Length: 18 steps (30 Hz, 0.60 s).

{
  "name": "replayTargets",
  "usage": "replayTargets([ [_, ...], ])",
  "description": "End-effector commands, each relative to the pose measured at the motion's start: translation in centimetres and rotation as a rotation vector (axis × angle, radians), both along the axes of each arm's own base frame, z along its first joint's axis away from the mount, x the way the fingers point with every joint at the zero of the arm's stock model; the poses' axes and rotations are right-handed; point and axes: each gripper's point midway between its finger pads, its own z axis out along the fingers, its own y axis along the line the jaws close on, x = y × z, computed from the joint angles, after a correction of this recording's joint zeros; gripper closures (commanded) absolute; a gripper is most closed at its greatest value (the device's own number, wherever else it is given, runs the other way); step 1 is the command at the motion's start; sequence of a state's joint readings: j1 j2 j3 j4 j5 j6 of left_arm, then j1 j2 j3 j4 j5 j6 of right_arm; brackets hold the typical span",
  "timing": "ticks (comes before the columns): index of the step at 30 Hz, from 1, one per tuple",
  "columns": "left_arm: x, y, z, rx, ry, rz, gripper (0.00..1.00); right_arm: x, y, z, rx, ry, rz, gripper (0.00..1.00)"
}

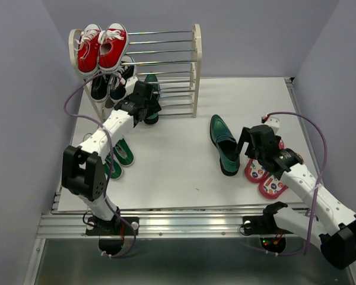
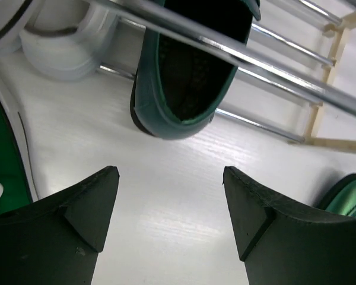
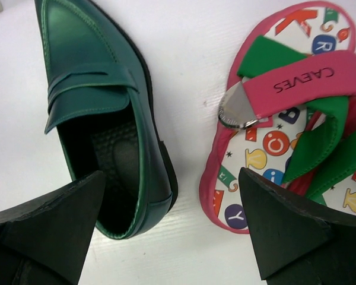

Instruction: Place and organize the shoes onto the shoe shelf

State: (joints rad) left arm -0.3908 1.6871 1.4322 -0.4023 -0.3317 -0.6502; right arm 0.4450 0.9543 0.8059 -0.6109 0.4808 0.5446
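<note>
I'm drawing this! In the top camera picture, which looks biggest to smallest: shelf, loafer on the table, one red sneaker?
shoe shelf
loafer
red sneaker
The last two look close, the loafer just longer.

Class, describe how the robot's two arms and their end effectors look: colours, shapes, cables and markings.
The left arm and right arm have white link shells joined by black joint housings. A thin purple cable loops loosely along each arm. The left end effector and right end effector are black, each with two matte, wedge-shaped fingers. No markings are legible.
</note>
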Motion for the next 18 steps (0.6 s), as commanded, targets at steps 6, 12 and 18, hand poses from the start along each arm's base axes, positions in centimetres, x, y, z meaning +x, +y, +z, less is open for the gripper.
replayTargets([
  [6,-7.1,1.7,4.3,-0.049,-0.121,-0.039,0.13,-0.7,3.3,-1.4,0.110,0.069,0.153,0.00],
  [12,-12.6,4.2,2.7,-0.069,-0.101,-0.006,0.10,-1.8,2.8,-3.7,0.132,0.178,0.057,0.00],
  [18,-15.2,4.4,2.8,-0.109,-0.124,-0.043,0.09,-1.8,1.5,-4.6,0.113,0.214,-0.079,0.00],
])
